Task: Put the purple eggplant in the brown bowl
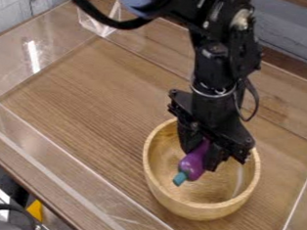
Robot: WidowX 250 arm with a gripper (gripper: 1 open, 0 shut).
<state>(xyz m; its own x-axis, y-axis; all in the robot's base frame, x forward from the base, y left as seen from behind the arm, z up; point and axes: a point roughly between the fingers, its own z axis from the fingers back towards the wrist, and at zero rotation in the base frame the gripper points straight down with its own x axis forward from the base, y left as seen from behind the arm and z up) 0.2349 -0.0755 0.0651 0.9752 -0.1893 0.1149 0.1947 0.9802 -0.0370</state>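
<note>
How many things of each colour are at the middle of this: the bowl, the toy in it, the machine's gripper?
Brown: 1, bowl
Purple: 1, eggplant
Black: 1, gripper
Total: 3

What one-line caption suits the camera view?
Black robot gripper holding a glossy purple toy eggplant over a round light-brown wooden bowl.

The single camera looks steeply down from in front of the table point(79, 103), facing the robot arm point(210, 52). It sits fairly near, with the bowl point(197, 200) low in the frame, right of centre. The soft picture leaves its exact tilt uncertain.
</note>
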